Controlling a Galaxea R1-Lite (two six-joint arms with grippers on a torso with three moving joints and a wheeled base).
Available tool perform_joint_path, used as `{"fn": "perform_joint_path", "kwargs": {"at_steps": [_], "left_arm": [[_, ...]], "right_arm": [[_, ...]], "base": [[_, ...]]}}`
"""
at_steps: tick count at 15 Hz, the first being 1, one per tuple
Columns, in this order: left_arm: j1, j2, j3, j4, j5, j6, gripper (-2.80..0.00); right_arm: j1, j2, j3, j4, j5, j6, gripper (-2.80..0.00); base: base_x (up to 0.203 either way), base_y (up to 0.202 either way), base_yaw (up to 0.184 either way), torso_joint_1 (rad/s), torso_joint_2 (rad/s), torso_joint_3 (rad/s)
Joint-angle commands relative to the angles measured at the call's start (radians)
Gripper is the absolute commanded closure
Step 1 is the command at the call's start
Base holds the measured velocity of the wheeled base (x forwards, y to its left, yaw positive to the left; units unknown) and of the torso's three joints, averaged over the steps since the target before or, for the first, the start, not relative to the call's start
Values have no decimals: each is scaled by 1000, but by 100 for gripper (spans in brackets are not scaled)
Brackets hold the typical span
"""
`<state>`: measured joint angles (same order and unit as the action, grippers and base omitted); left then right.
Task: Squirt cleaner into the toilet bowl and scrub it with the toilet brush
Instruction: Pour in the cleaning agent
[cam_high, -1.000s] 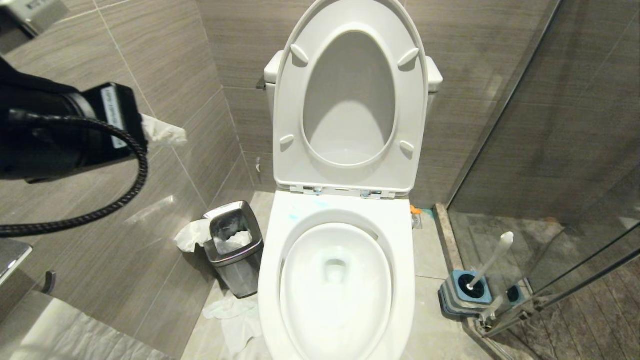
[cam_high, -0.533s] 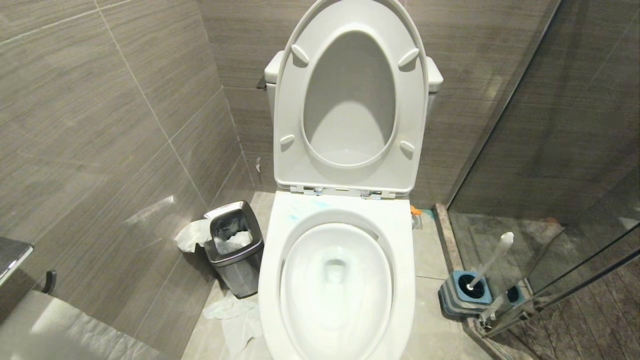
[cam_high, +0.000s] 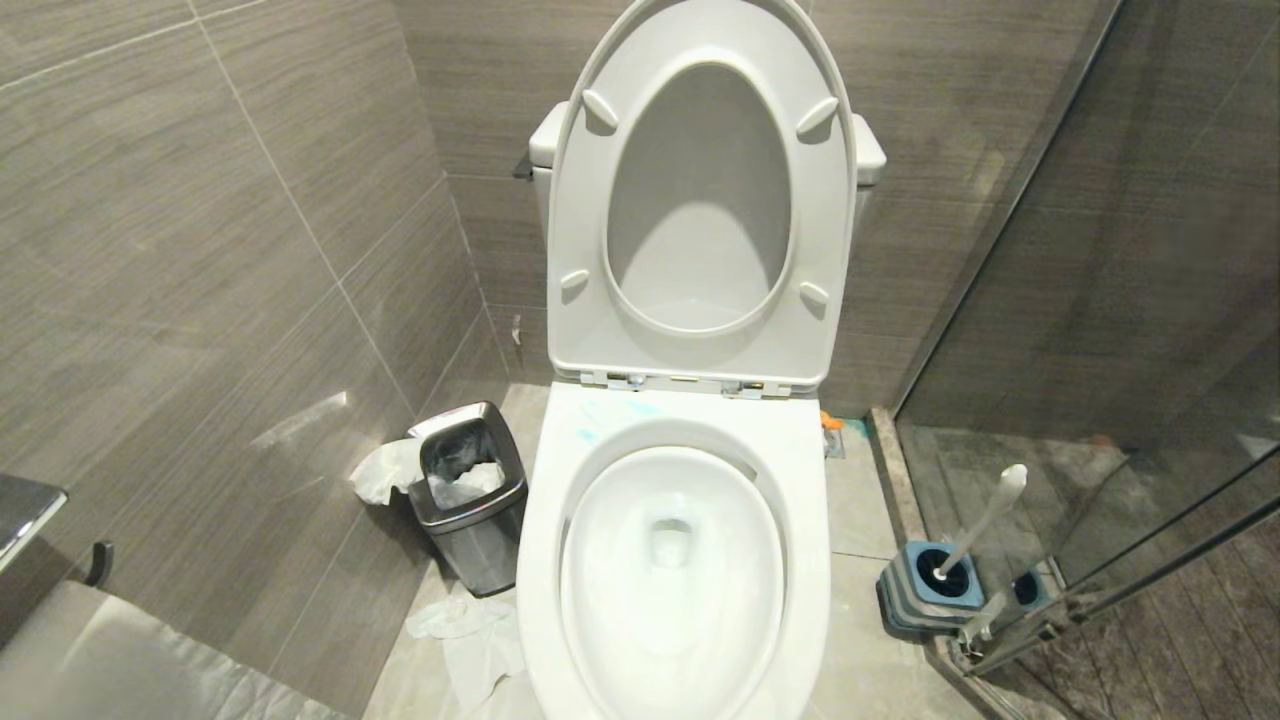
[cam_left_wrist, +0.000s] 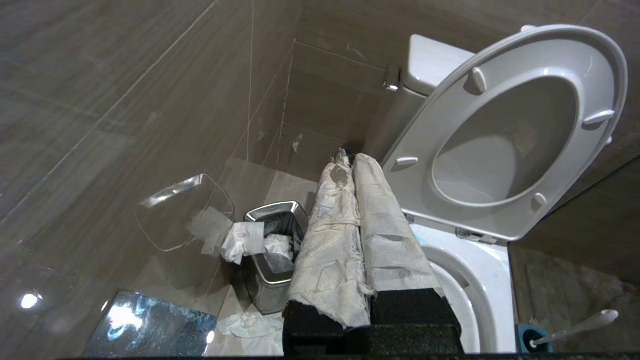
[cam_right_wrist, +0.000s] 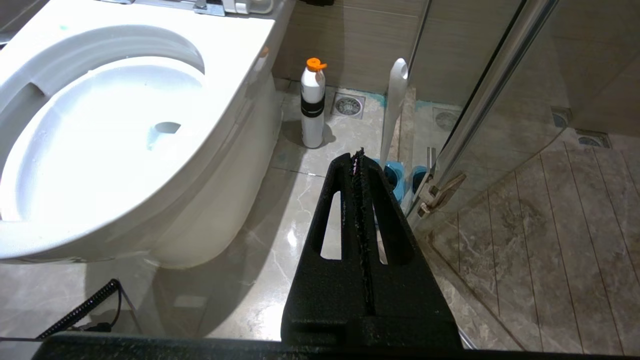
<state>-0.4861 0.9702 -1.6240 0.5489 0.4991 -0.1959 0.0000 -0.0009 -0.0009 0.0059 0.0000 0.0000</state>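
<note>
The long slim white plastic toilet brush (cam_right_wrist: 395, 107) stands tilted in its square blue-and-grey striped base (cam_high: 930, 590) on the floor just ahead of the right gripper (cam_right_wrist: 357, 155), whose black jaws are pressed together on nothing. It looks light and stiff, its glossy handle likely slippery, so the best hold is probably across the shaft below the rounded wider end, where the flare would stop a slide. Beyond the jaw tips and a little toward the bowl stands a white cylindrical plastic bottle with an orange cap and black band (cam_right_wrist: 313, 105), presumably the cleaner's container; it should be light, squeezable and easy to tip, best taken around its body. The large glossy white ceramic toilet bowl (cam_high: 800, 560) lies well to the side of these jaws, seat and lid raised, with pale turquoise smears of cleaner (cam_high: 590, 425) on the rim's back. Room is tight: the glass shower partition with its metal rail (cam_right_wrist: 480, 110) runs right beside the brush, leaving approach only from the bowl side. The left gripper (cam_left_wrist: 350, 160), its fingers wrapped in white paper and closed against each other, empty, points toward the gap between the small square steel bin (cam_left_wrist: 277, 250) and the bowl, and crumpled white tissue (cam_high: 470, 640) litters the floor there.
</note>
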Motion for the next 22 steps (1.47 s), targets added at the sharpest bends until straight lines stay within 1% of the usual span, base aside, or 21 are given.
{"fn": "perform_joint_path", "kwargs": {"at_steps": [1,2,3,4,5,6,7,8,10,11,13,16,17,22], "left_arm": [[98,-28,-2,2,-61,-8,0],[212,-42,1,2,-161,-15,0],[333,-64,4,4,-308,-27,0],[443,-107,16,10,-471,-41,0],[514,-177,48,15,-579,-48,0],[543,-254,101,17,-641,-44,0],[547,-332,183,20,-680,-24,0],[549,-406,258,21,-704,7,0],[552,-532,385,23,-723,71,0],[550,-587,443,25,-717,110,0],[533,-674,551,26,-674,187,0],[506,-765,655,22,-592,241,0],[497,-793,686,22,-579,253,0],[481,-957,897,22,-570,284,0]], "right_arm": [[0,1,1,0,0,0,0],[0,0,0,0,0,0,0],[0,0,0,0,0,0,0],[0,-1,0,0,0,0,0],[0,1,-1,0,0,0,0],[0,0,0,0,0,0,0],[0,1,1,0,0,0,0],[0,0,-1,0,0,0,0],[0,1,-1,0,0,0,0],[0,0,0,0,0,0,0],[0,-1,-1,0,0,0,0],[0,0,0,0,0,0,0],[0,1,-1,0,0,0,0],[0,-1,-1,0,0,0,0]], "base": [[0,0,0,0,0,0],[0,0,0,0,0,0],[0,0,0,0,0,0],[0,0,0,0,0,0],[0,0,0,0,0,0],[0,0,0,0,0,0],[0,0,0,0,0,0],[0,0,0,0,0,0],[0,0,0,0,0,0],[0,0,0,0,0,0],[0,0,0,0,0,0],[0,0,0,0,0,0],[0,0,0,0,0,0],[0,0,0,0,0,0]]}}
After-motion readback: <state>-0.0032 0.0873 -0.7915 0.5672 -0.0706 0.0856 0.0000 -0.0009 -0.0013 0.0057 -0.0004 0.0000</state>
